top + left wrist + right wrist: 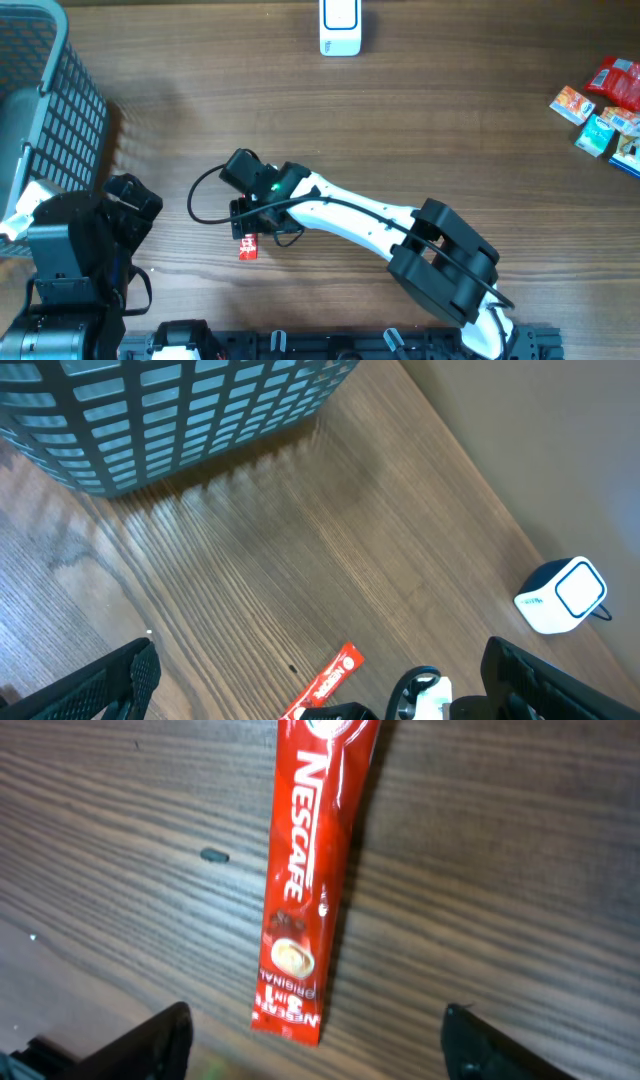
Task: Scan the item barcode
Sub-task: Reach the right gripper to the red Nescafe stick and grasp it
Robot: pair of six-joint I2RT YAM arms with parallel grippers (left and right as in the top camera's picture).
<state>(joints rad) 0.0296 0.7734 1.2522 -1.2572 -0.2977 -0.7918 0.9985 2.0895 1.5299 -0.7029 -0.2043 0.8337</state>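
right tool, jaws apart, red sachet between

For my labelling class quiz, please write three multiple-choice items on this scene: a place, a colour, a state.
1. Where is the white barcode scanner?
A) at the far edge of the table, near its middle
B) inside the basket
C) among the snack packets

2. What colour is the Nescafe sachet?
A) green
B) red
C) yellow

3. How is the right gripper?
A) shut on the sachet
B) open, a finger on each side of the sachet
C) open over the basket

Key: 1 A, it stands alone at the top of the overhead view; 2 B, the wrapper is red with white letters; 3 B, both fingers stand clear of the sachet, which lies flat.
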